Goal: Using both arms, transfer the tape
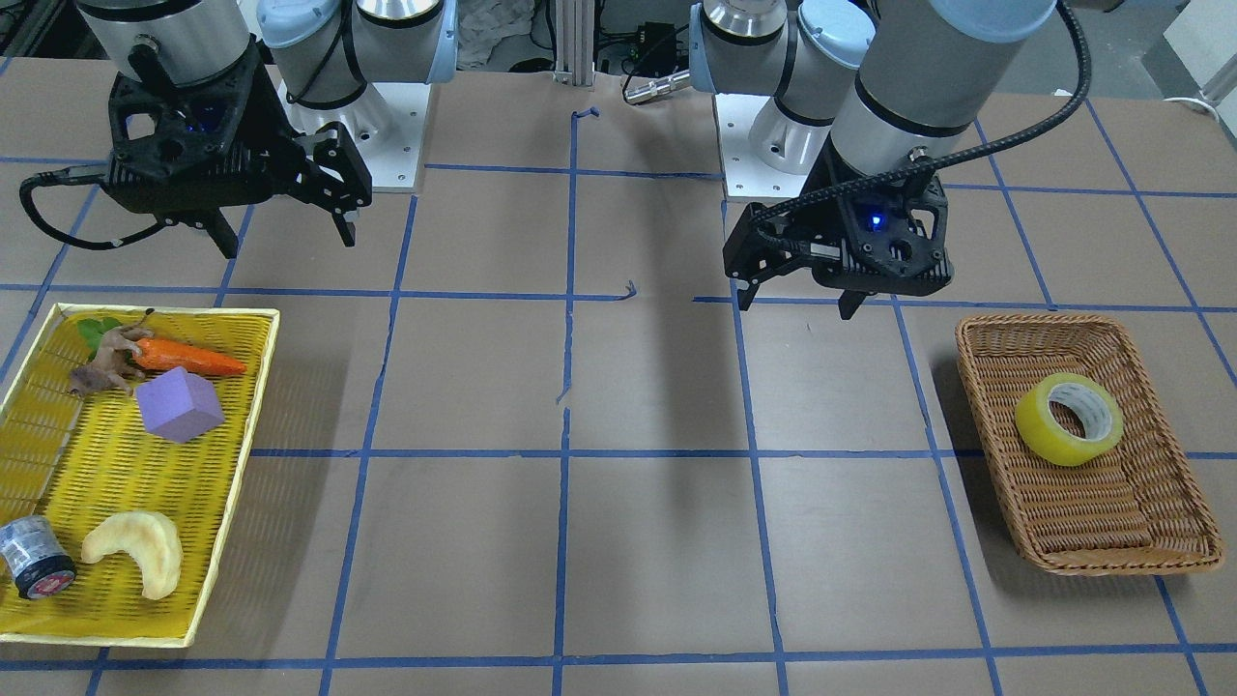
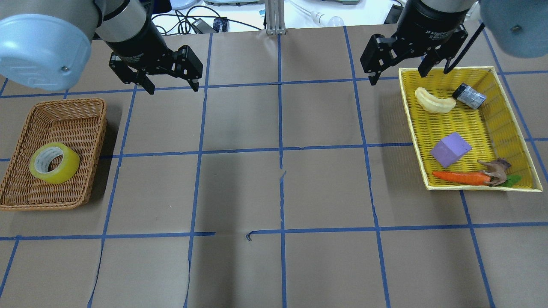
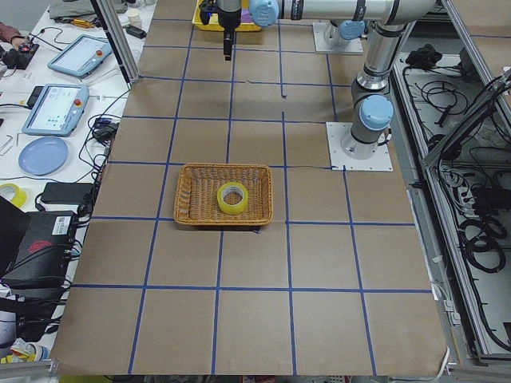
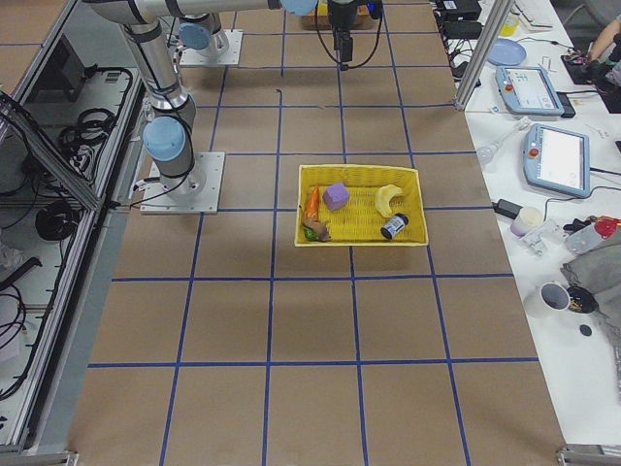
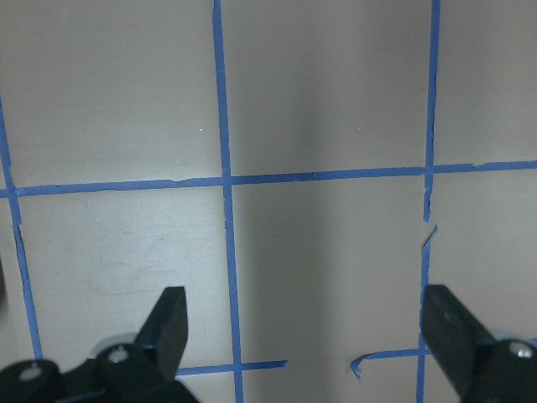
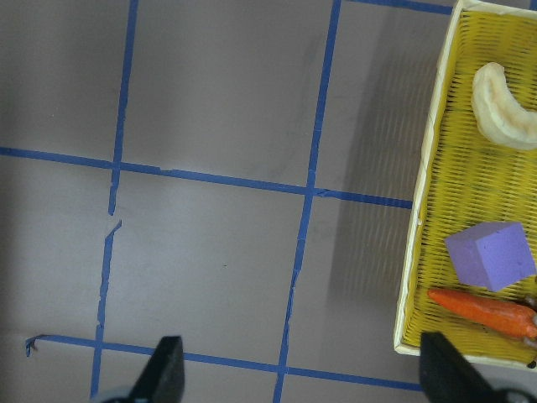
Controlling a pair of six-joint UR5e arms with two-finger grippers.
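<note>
The tape (image 1: 1039, 431), a yellow roll with a pale core, lies tilted in a brown wicker basket (image 1: 976, 367) on my left side. It also shows in the overhead view (image 2: 64, 169) and the exterior left view (image 3: 223, 204). My left gripper (image 2: 173, 87) is open and empty. It hangs above the table, apart from the basket (image 2: 92, 149) and towards the table's far middle; it also shows in the front view (image 1: 794, 302). The left wrist view shows only bare table between its fingertips (image 5: 172, 315). My right gripper (image 2: 396, 76) is open and empty near the yellow tray's far corner.
A yellow mesh tray (image 2: 413, 128) on my right holds a carrot (image 2: 460, 177), a purple cube (image 2: 450, 149), a brown toy animal (image 2: 496, 170), a pale crescent (image 2: 434, 102) and a small dark cylinder (image 2: 469, 96). Blue tape lines grid the brown table.
</note>
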